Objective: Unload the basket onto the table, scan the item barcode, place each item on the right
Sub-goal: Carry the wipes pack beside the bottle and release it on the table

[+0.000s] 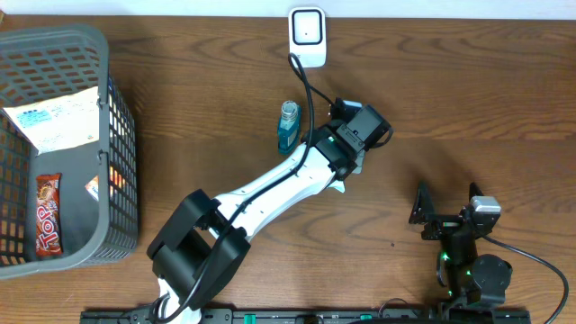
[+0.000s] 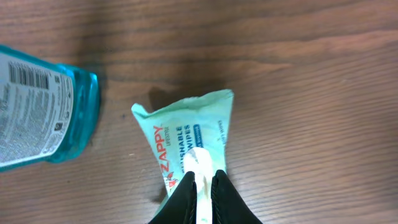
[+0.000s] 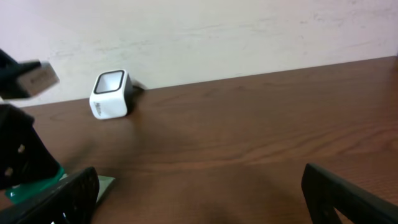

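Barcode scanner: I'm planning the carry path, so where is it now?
In the overhead view the white scanner sits at the table's far edge, about centre, beyond the blue bottle and the left gripper, which is shut on the wipes pack.

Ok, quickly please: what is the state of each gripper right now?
Left gripper: closed, pinching the Zappy wipes pack.
Right gripper: open, holding nothing.

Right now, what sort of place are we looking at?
Probably a mock shop checkout on a wooden table: a white barcode scanner, a grey basket holding packaged snacks, and a pack of wipes beside a blue bottle.
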You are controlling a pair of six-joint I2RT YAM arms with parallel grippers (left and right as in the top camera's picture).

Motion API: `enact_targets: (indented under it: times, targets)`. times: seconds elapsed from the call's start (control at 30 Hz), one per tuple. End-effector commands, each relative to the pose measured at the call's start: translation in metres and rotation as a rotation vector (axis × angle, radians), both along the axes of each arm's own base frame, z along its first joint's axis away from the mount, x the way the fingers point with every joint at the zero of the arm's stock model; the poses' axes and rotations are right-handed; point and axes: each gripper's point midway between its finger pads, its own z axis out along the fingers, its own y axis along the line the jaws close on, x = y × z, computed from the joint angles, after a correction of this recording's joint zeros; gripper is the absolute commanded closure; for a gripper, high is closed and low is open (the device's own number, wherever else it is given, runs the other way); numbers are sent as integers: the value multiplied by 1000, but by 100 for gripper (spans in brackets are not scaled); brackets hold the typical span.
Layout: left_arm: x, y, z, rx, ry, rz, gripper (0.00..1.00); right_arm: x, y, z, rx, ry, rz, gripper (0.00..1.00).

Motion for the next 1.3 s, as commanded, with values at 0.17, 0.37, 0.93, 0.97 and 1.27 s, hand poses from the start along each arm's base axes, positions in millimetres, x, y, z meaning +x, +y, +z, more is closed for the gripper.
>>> enact_targets:
  times: [0.17,0.37,0.93,0.97,1.27]
  targets:
    - [12,22,-11,61,-20,66,91,0,1,-1,-8,-1,4,1]
    - [17,33,-34,89,18,106,91,0,1,-1,-8,-1,4,1]
    - [10,33,-60,134,84,65,92,0,1,-1,-8,-1,4,1]
    - [12,35,-50,144,69,63,93,0,1,-1,-8,-1,4,1]
    - [14,28,89,-11,-120,-24,67,0,1,-1,-8,-1,4,1]
